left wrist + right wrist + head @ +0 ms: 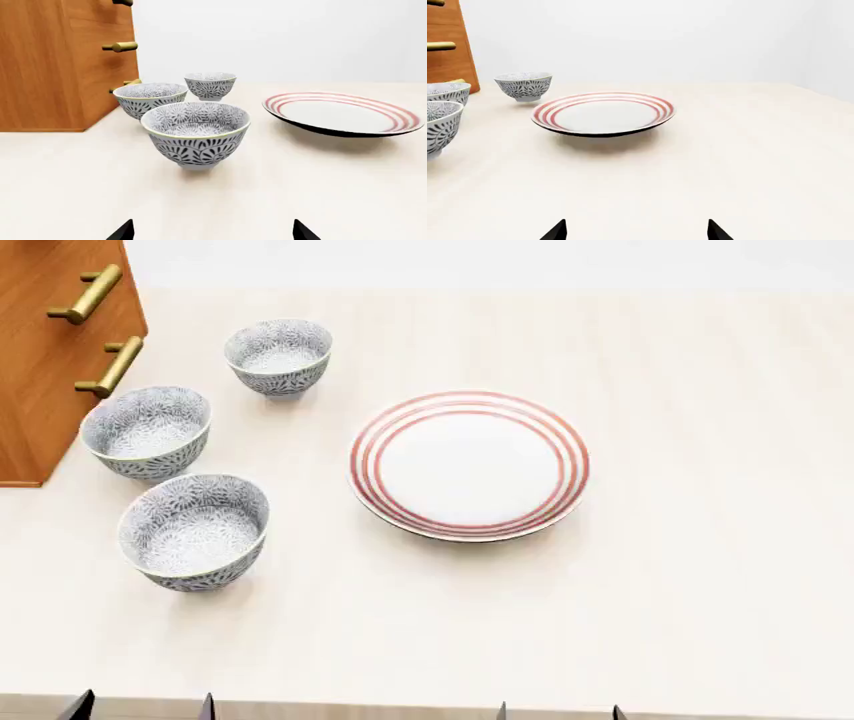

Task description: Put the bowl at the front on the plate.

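1. I am looking at the bowl (195, 531), the one nearest me of three patterned bowls, and it is sitting upright and empty on the table (694, 620), off to the left of the plate (469, 464). Nothing is touching it, so I am judging the task as not yet started: no grasp, no lift, no placing.
2. I am seeing the plate lying flat and bare, with a clear gap of tabletop between its rim and the bowl. Nothing is resting on it.
3. I am bringing the left gripper (212, 232) in line with the bowl; in the left wrist view only its two dark fingertips are showing, set wide apart with the bowl centred beyond them and well short of contact. It is holding nothing.
4. I am keeping the right gripper (636, 231) facing the plate, its fingertips likewise spread wide and empty, near the table's front edge.
5. I am noting the middle bowl (147, 432) just behind the target and the far bowl (279, 357) beyond that, all running along the wooden cabinet (54, 360) with its brass handles.
6. What is remaining, as I judge it: advancing the left arm, closing on the front bowl's rim, lifting it, carrying it rightward and setting it down on the plate.
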You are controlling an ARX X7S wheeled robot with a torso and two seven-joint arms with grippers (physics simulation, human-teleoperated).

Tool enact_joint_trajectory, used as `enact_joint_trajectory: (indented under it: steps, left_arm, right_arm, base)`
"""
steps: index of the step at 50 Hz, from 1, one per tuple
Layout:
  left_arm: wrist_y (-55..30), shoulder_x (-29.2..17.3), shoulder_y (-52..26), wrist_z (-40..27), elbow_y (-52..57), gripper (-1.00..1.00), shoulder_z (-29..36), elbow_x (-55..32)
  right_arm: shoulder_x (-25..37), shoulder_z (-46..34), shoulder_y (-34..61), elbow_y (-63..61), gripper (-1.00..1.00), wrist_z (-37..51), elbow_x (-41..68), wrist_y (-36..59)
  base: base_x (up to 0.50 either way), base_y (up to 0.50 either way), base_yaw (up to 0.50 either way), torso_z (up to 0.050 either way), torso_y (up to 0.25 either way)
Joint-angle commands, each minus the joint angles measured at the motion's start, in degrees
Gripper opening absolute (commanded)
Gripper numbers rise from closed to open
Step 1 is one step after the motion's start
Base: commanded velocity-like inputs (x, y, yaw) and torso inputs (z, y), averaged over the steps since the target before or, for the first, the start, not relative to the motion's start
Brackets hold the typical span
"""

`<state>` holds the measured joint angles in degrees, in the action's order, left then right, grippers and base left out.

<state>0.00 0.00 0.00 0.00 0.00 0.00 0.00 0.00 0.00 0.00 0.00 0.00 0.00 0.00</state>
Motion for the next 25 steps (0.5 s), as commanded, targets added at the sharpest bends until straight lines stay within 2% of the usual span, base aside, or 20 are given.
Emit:
enact_joint_trajectory:
  steps: [1, 13, 15, 17, 19, 20, 25]
  left_arm:
    - [0.1, -0.7, -0.1, -0.8, -0.1, 1.0, 0.8, -0.7]
    - [-0.8, -2.7, -0.3, -3.0, -0.2, 1.0, 3.0, -3.1]
    - [-6.1, -3.0, -0.9, -4.8, 0.4, 1.0, 3.5, -1.7]
    - [-12.3, -2.7, -1.2, -4.3, 3.5, 1.0, 2.7, -4.9]
    - [-10.3, -3.5, -0.4, -4.8, 5.8, 1.0, 4.6, -2.5]
    - [-13.9, -3.5, -0.7, -4.8, 8.5, 1.0, 4.5, -3.3]
    - [-21.1, -3.9, -1.8, -5.8, 17.6, 1.0, 5.1, -4.0]
  right_arm:
    - [0.8, -0.9, 0.0, -0.2, 1.0, 0.9, 0.8, 0.2]
    - [2.5, -2.6, -0.2, -0.5, 1.0, 4.2, 4.0, 0.4]
    - [3.1, -3.4, 0.0, -2.4, 1.0, 5.1, 3.1, 5.6]
    - [3.4, -4.0, 0.4, -4.7, 1.0, 5.3, 2.9, 7.2]
    - [3.7, -4.3, 1.3, -8.7, 1.0, 5.3, 3.5, 10.4]
    - [4.3, -5.2, 2.3, -11.2, 1.0, 5.5, 2.5, 14.5]
    - [5.3, -5.3, 4.2, -18.8, 1.0, 5.9, 2.9, 22.5]
  base:
    - [0.0, 0.0, 0.0, 0.0, 0.0]
    - [0.0, 0.0, 0.0, 0.0, 0.0]
    - [0.0, 0.0, 0.0, 0.0, 0.0]
    - [0.0, 0.0, 0.0, 0.0, 0.0]
    - [0.0, 0.0, 0.0, 0.0, 0.0]
    - [0.0, 0.0, 0.0, 0.0, 0.0]
    - [0.0, 0.0, 0.0, 0.0, 0.0]
